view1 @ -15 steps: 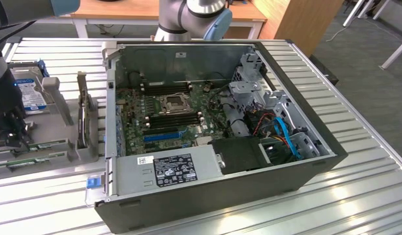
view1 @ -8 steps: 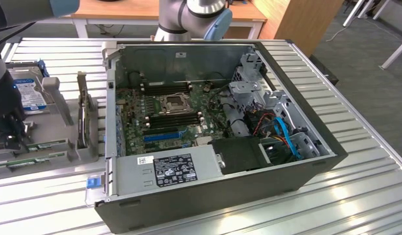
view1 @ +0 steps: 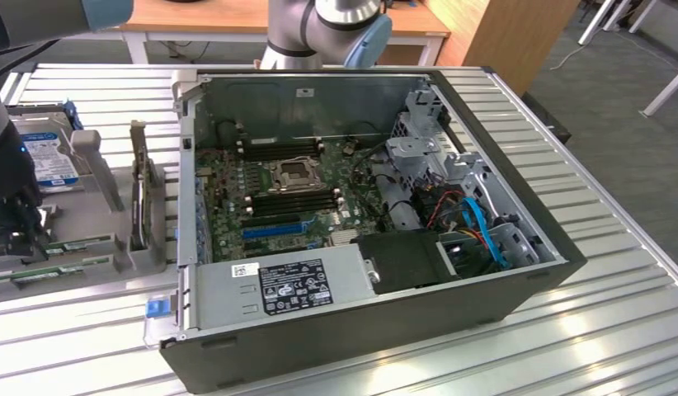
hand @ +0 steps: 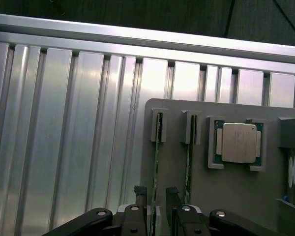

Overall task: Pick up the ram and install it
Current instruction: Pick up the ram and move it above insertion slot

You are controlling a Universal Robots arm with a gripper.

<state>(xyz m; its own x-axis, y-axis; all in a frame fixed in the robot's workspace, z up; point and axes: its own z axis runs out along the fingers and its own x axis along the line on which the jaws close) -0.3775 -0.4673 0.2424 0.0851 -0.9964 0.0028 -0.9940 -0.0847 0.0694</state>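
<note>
The tool (hand: 154, 194) stands partly open and holds nothing. In the wrist view it straddles the ram (hand: 157, 157), with one black finger on either side of the thin green board and a gap visible on both sides. The ram stands on edge in a slot of the grey parts holder (hand: 226, 196). A second memory stick (hand: 188, 162) stands on edge in the slot just beside it, and a processor (hand: 238, 142) lies flat in the next pocket of the same holder. The holder sits on the ribbed aluminium tabletop (hand: 64, 123).

In the exterior view the arm (view1: 3, 165) reaches down at about nine o'clock, over the end of the holder nearest the camera. A hard drive (view1: 48, 157) with a blue label sits in the holder at about ten o'clock. The open computer case (view1: 515, 289) fills the middle of that view, apart from the holder. Inside it, the motherboard (view1: 234, 177) shows long black memory slots (view1: 289, 198) with no stick in them, and a blue expansion slot (view1: 279, 228) lies just toward six o'clock from them.
</note>
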